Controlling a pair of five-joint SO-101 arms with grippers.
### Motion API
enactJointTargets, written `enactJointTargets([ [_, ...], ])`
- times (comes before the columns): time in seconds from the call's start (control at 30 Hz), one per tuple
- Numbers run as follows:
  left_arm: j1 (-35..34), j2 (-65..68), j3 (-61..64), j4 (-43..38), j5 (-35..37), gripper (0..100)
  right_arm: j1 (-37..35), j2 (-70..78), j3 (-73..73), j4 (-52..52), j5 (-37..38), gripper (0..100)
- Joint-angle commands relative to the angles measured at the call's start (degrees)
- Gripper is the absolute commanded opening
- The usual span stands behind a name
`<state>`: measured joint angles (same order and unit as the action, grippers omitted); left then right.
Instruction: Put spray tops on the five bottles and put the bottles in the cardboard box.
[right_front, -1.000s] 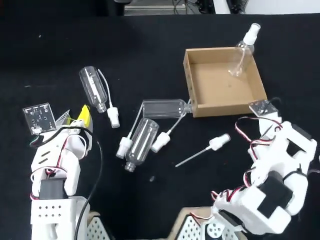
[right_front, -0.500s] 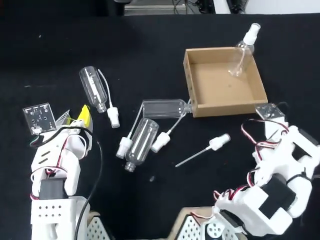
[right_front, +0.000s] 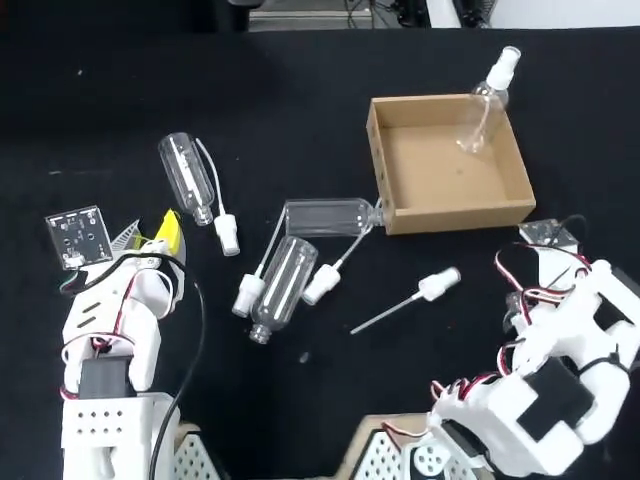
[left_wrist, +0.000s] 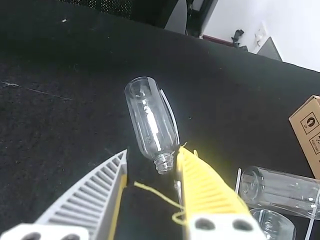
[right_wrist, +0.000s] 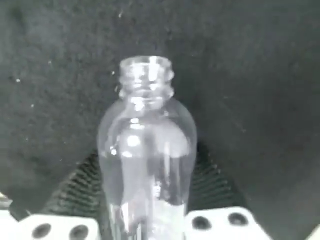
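My left gripper (right_front: 153, 222) is open, its grey and yellow fingers pointing at the open neck of a clear bottle (right_front: 186, 174) lying at the table's left. In the left wrist view that bottle (left_wrist: 151, 120) lies just beyond the left gripper (left_wrist: 151, 155). My right gripper (right_wrist: 147, 165) is shut on another clear bottle (right_wrist: 147, 125) with a bare threaded neck; the right arm (right_front: 560, 340) sits near the front right. The cardboard box (right_front: 381, 160) holds one capped bottle (right_front: 485, 105) leaning on its far wall. Two more bare bottles (right_front: 328, 217) (right_front: 283, 283) lie mid-table.
Loose spray tops with long tubes (right_front: 438, 283) lie by the left bottle (right_front: 226, 232), beside the middle bottles (right_front: 247, 293) (right_front: 320, 283), and alone in front of the box. A box corner (left_wrist: 310, 130) and a lying bottle (left_wrist: 280, 187) appear in the left wrist view.
The right arm has drawn back from the box's front right corner toward the table's front right. The left arm and all loose items have stayed put.
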<state>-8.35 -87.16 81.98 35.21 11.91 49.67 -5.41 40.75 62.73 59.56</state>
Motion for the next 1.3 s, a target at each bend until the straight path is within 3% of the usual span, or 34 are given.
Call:
enactJointTargets([
  [0.0, -0.48, -0.18, -4.35, 2.73, 0.26, 15, -2.64, -11.21, -5.85, 4.4, -4.4, 0.9],
  [0.1, -0.4, 0.18, -8.22, 6.59, 0.0, 15, -4.92, -21.85, -5.85, 8.0, -7.74, 1.0],
  [0.23, 1.63, 6.68, -10.86, 5.45, -6.15, 15, -8.97, -36.53, -3.21, 9.93, -15.3, 1.0],
  [0.43, 16.75, 27.34, -20.79, 12.66, -17.32, 15, -14.33, -52.18, 1.36, 9.67, -25.41, 1.0],
  [0.67, 26.59, 40.44, -26.77, 19.43, -22.59, 15, -14.68, -53.05, 1.54, 9.93, -28.4, 1.1],
  [0.87, 33.71, 40.53, -26.15, 20.13, -23.21, 15, -6.42, -50.68, 0.31, 9.23, -28.13, 1.1],
  [1.13, 31.69, 41.14, -29.76, 18.99, -26.37, 15, -3.69, -48.13, 0.4, 9.23, -28.13, 1.1],
  [1.27, 22.11, 41.23, -27.12, 15.56, -26.29, 15, -3.96, -47.52, 0.48, 9.32, -28.48, 1.1],
])
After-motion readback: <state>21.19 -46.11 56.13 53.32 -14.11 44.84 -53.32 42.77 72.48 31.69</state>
